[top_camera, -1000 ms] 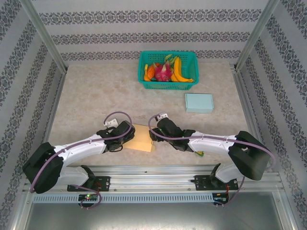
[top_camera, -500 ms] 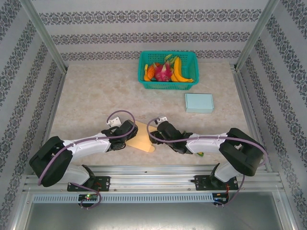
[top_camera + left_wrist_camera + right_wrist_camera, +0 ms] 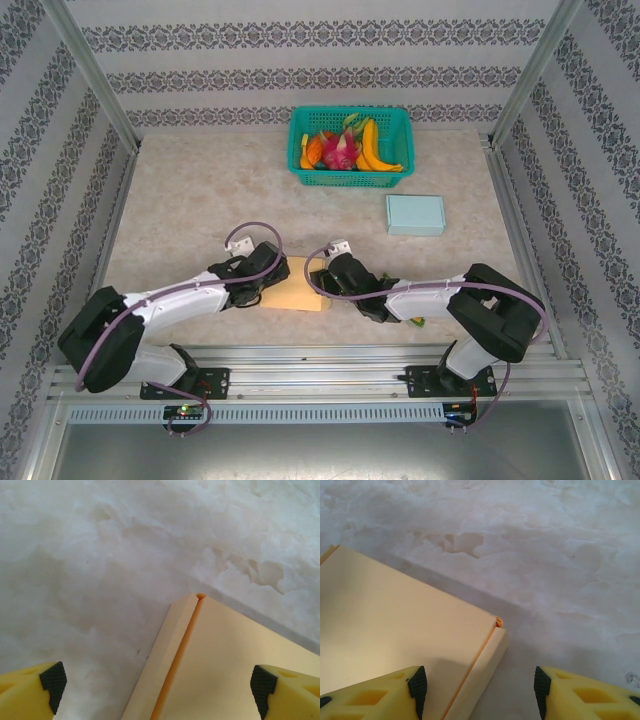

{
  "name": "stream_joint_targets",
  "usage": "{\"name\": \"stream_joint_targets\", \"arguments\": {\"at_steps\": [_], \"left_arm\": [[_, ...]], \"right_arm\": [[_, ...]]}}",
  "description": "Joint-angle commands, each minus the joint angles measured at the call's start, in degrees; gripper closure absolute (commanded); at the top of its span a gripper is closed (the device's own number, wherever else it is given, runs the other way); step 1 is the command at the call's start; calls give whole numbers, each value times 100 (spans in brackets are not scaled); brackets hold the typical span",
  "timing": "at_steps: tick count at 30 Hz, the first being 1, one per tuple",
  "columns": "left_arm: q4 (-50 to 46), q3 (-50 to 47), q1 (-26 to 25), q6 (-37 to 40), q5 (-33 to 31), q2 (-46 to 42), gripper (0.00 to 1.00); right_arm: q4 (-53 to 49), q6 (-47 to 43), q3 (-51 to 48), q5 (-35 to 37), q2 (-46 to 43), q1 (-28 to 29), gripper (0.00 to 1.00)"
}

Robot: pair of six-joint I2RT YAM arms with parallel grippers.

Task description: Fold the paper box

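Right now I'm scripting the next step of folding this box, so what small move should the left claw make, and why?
Probably lower the left claw and close it on the side flap of the paper box. Its jaws stand wide open astride that flap's edge, nothing held, while the right claw straddles the opposite edge, also open.

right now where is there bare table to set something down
Free: the table left of the basket, and the strip between basket and yellow box. Crowded: near edge, where left hand and right hand flank the yellow box; blue box takes the right.
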Motion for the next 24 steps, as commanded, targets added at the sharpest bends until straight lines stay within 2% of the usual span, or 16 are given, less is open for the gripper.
{"name": "stream_joint_targets", "arguments": {"at_steps": [1,5,11,18,24], "left_arm": [[-845,-12,50,-724,229,-485,2],[-1614,60,36,-1770,487,-925,0],[-1408,-266,-63,-2542,1081,-1250,0],[-1177,-189,-181,-2400,747,-1155,0],[-1386,180,-168,-1851,-16,-892,0]], "right_arm": [[57,-130,-207,71,78,-57,40],[149,-109,-304,-42,34,-62,40],[269,-84,-406,-138,28,-64,40],[292,-91,-402,-209,62,-64,40],[292,-129,-388,-296,68,-103,40]]}}
